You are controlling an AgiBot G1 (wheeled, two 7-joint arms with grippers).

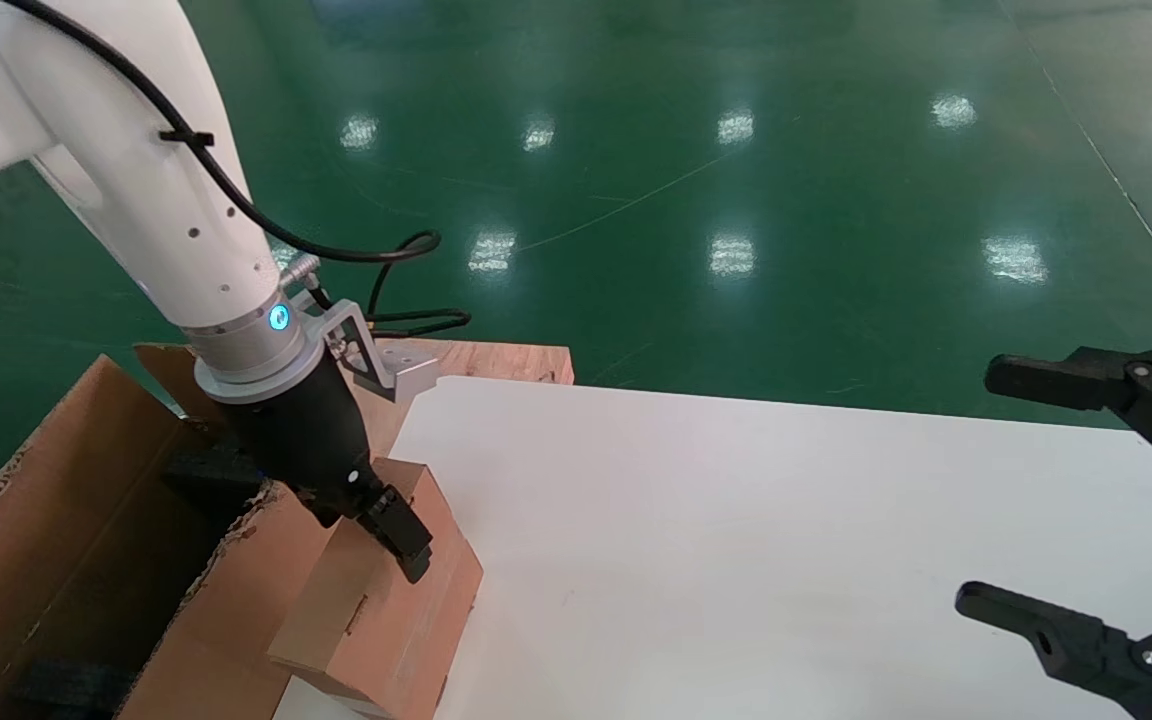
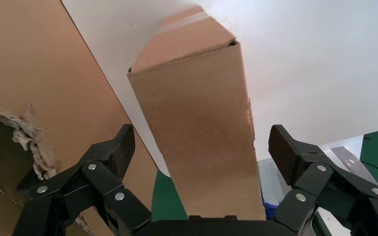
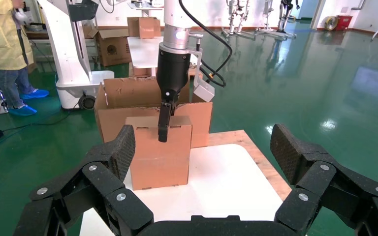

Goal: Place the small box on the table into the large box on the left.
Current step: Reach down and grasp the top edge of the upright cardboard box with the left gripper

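The small box (image 1: 386,610) is plain brown cardboard and stands upright on the left edge of the white table (image 1: 736,550), right beside the large box (image 1: 66,520). My left gripper (image 1: 371,530) is open and straddles the small box's top. In the left wrist view the small box (image 2: 197,123) sits between the two fingers, with a small gap at each pad. From the right wrist view one left finger (image 3: 165,123) hangs down the small box's (image 3: 160,157) near face. My right gripper (image 1: 1086,500) is open and empty over the table's right side.
The large box has ragged torn flap edges and black foam (image 1: 206,470) inside. A bare wooden board (image 1: 496,360) sticks out behind the table. The green floor lies beyond. A person in a yellow coat (image 3: 2,39) and a white machine base (image 3: 74,64) stand far off.
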